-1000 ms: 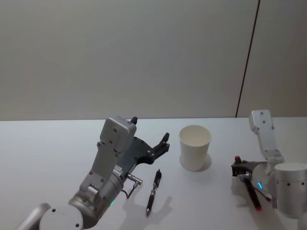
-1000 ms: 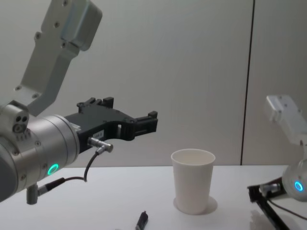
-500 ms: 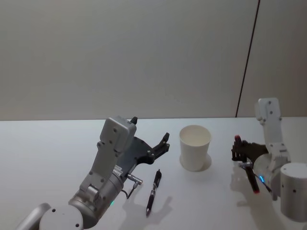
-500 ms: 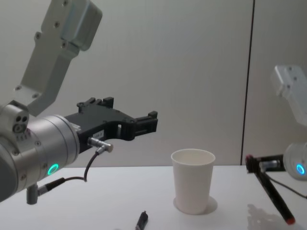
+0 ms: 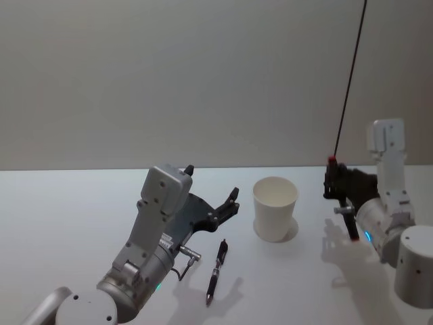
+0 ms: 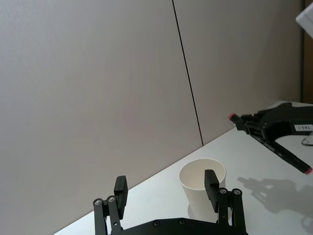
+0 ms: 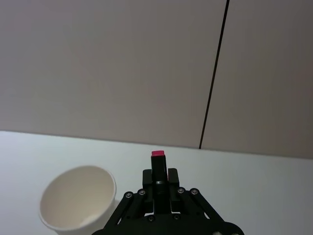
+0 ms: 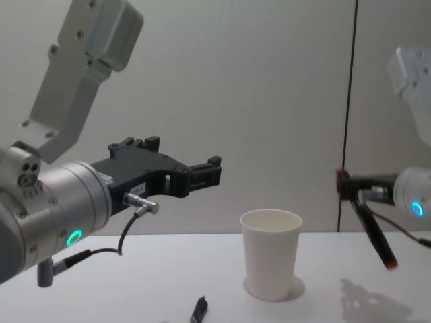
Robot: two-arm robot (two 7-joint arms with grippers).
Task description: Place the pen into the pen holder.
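Right hand point(image 5: 335, 183) with pen point(image 5: 348, 220) (red-tipped) beside pen holder point(image 5: 275, 210), left hand point(image 5: 212, 181) aloft

On your plain white tabletop point(image 5: 67, 223), a white tapered paper cup point(image 5: 275, 210) with a rolled rim stands upright. A slim black pen point(image 5: 216, 271) lies flat nearer you, to the cup's left and apart from it, its shadow beside it.

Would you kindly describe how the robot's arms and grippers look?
The left arm and right arm are silver-grey, with rounded joints and boxy links; each wrist bears a glowing blue-green ring. The left gripper and right gripper are black. A black cable with a metal plug hangs by the left one.
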